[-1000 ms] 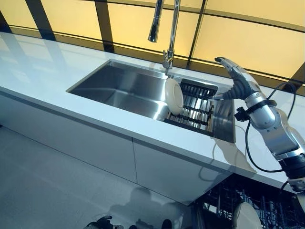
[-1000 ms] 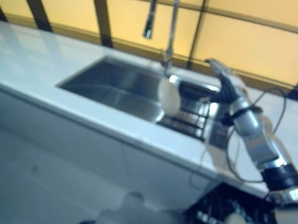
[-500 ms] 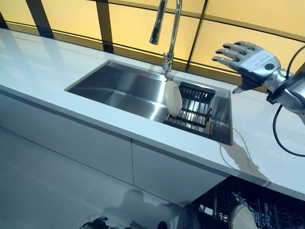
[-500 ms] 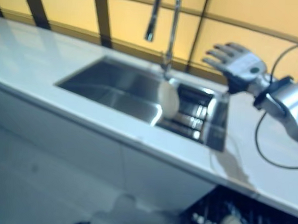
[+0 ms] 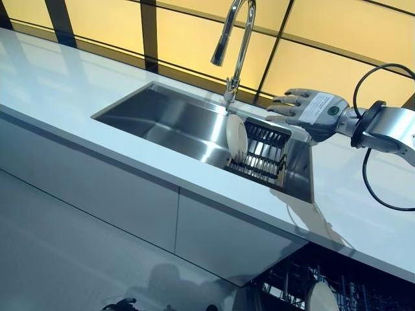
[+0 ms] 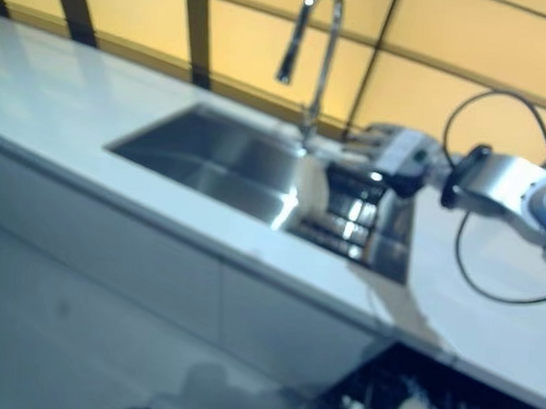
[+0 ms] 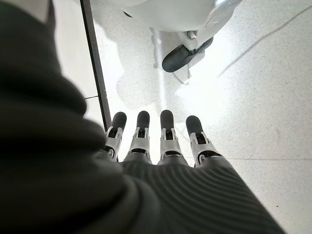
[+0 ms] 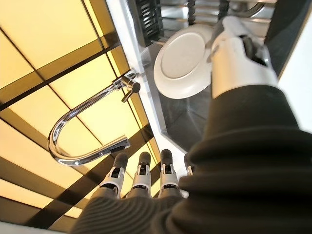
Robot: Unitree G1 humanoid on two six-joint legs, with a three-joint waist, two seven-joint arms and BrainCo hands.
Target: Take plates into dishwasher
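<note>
One white plate [image 5: 237, 138] stands on edge in the black dish rack [image 5: 267, 150] at the right end of the steel sink [image 5: 162, 116]. My right hand [image 5: 311, 111] hovers open over the rack's back right corner, fingers straight and pointing left, a short way from the plate and holding nothing. In the right wrist view the plate [image 8: 187, 63] shows past the thumb [image 8: 239, 53], untouched. My left hand [image 7: 161, 146] shows clearly only in its wrist view, open, fingers straight above the floor. Another white plate [image 5: 321, 299] stands in the open dishwasher [image 5: 353, 285] at the lower right.
A tall curved faucet [image 5: 237, 45] rises behind the sink, just left of my right hand. White countertop [image 5: 58, 84] stretches left and right of the sink. A yellow panelled wall with dark strips stands behind it.
My right hand has turned but hardly moved from its place, still open. The camera has shifted a little.
</note>
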